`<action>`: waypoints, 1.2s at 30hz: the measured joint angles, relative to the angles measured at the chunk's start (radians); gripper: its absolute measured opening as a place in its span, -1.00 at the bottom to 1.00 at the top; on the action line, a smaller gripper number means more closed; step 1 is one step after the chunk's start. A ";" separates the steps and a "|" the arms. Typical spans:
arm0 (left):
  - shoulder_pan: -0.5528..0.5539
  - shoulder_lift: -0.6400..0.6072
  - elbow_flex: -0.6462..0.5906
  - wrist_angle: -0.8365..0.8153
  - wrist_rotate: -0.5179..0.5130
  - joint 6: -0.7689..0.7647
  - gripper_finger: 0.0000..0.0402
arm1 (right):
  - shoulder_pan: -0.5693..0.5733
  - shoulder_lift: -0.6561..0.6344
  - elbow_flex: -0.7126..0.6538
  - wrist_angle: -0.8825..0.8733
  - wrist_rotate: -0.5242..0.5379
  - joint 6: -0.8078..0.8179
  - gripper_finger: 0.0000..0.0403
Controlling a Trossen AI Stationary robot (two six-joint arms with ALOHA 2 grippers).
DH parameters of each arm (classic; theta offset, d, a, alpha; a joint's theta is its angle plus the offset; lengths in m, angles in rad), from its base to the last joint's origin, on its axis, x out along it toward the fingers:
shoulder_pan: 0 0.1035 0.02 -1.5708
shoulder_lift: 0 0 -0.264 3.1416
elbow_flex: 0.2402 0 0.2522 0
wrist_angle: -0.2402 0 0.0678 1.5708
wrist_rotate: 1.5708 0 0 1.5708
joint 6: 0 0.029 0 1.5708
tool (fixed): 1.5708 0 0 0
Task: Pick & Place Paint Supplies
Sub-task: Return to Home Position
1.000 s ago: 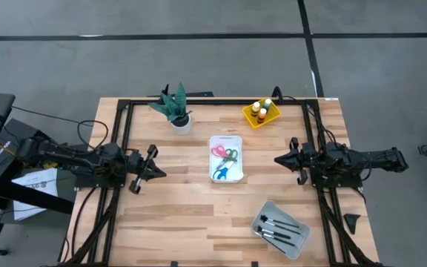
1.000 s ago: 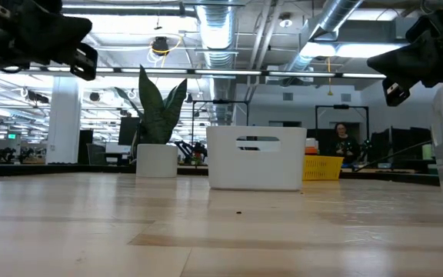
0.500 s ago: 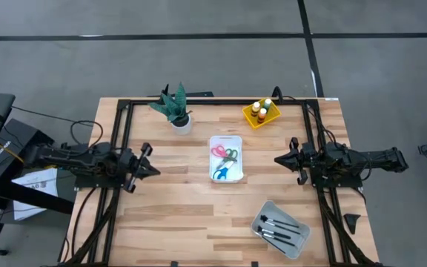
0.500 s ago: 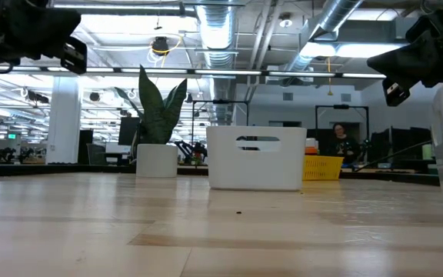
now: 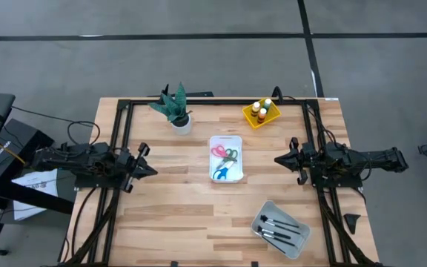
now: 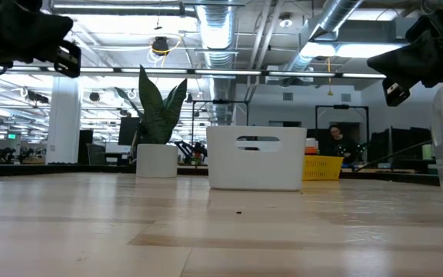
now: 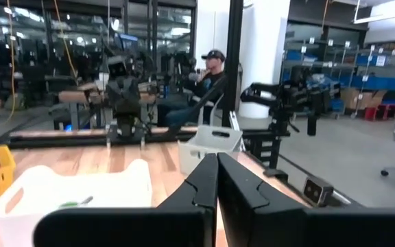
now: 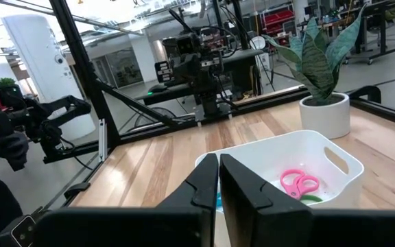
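Note:
Both grippers hang shut above the table and touch nothing. My left gripper is over the table's left side, pointing at the white tray. My right gripper is over the right side, pointing at the same tray. In that tray lie pink scissors, green scissors and blue scissors. Paint bottles stand in the yellow tray at the far edge. Dark-handled brushes lie in the grey tray near the right front.
A potted plant stands far left of the white tray. A black frame runs along the far edge and both sides. Bare wood lies between the white tray and each gripper. A person sits in the room beyond.
My left gripper has drawn back toward the table's left edge, away from the white tray, staying shut and above the table. The trays and their contents have kept still.

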 joint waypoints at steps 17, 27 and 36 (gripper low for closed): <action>0.000 0.053 0.000 -0.038 0.000 -0.010 -0.99 | 0.000 0.000 0.000 0.000 0.000 0.000 -0.94; -0.001 0.127 0.000 -0.017 0.000 -0.010 -0.99 | 0.000 0.000 0.000 0.000 0.000 0.000 -0.94; -0.001 0.181 0.000 -0.016 0.000 -0.010 -0.99 | 0.000 0.000 0.000 0.000 0.000 0.000 -0.94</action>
